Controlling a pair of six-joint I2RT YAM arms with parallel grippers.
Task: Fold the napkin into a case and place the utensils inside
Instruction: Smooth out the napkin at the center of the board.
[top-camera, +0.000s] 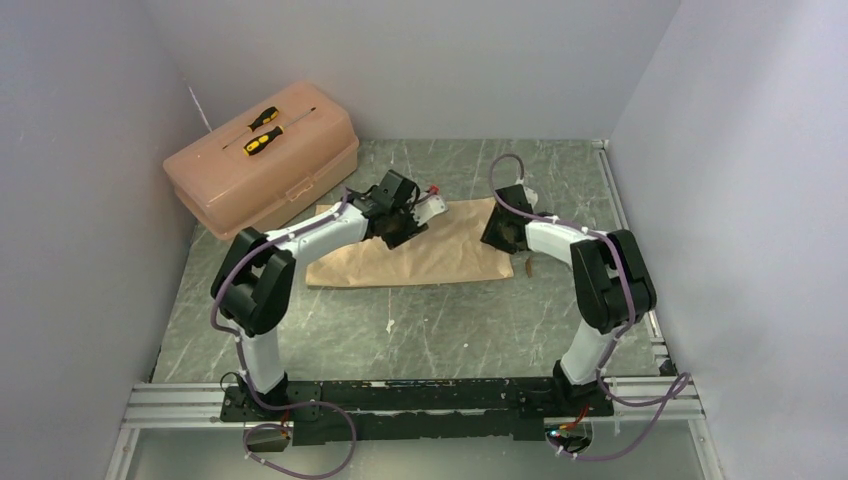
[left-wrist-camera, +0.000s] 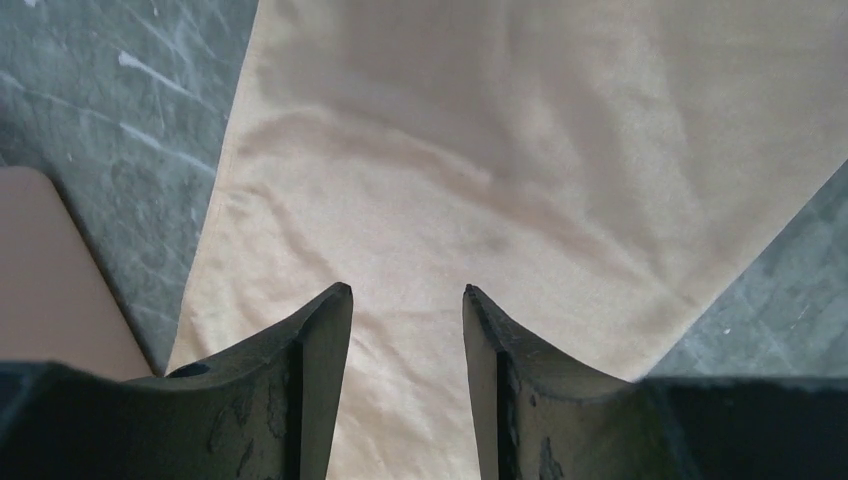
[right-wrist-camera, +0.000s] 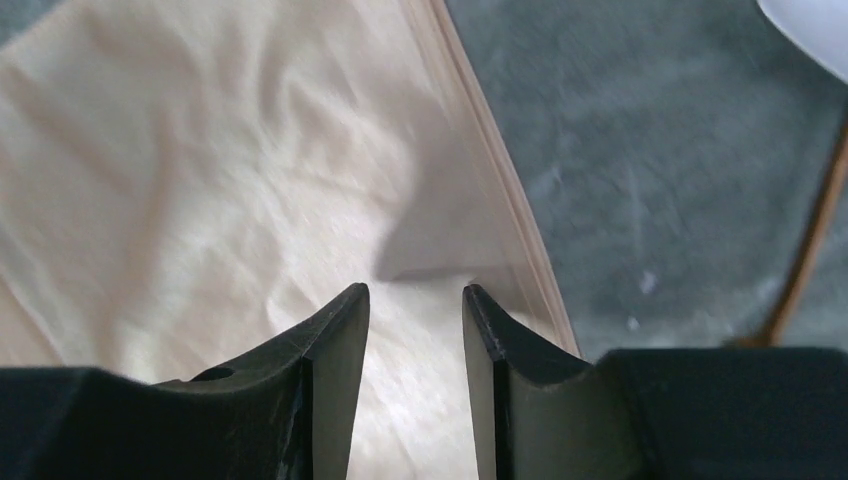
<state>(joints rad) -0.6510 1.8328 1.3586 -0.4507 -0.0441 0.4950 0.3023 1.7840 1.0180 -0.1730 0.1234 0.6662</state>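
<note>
The peach-tan napkin (top-camera: 440, 255) lies folded flat as a wide strip in the middle of the table. My left gripper (top-camera: 397, 228) hovers over its left half. In the left wrist view that gripper (left-wrist-camera: 408, 290) is open, with only smooth cloth (left-wrist-camera: 450, 150) showing between its fingers. My right gripper (top-camera: 500, 232) is over the napkin's right end. In the right wrist view it (right-wrist-camera: 415, 288) is open above creased cloth (right-wrist-camera: 200, 180), close to the layered right edge. A thin golden-brown utensil (top-camera: 527, 267) lies on the table just past that edge, and its shaft (right-wrist-camera: 808, 245) shows at the right.
A pink plastic toolbox (top-camera: 260, 160) stands at the back left with two yellow-and-black screwdrivers (top-camera: 262, 130) on its lid; its corner (left-wrist-camera: 50, 280) shows beside the left gripper. Grey walls close in three sides. The table top (top-camera: 420, 330) is green-grey marble.
</note>
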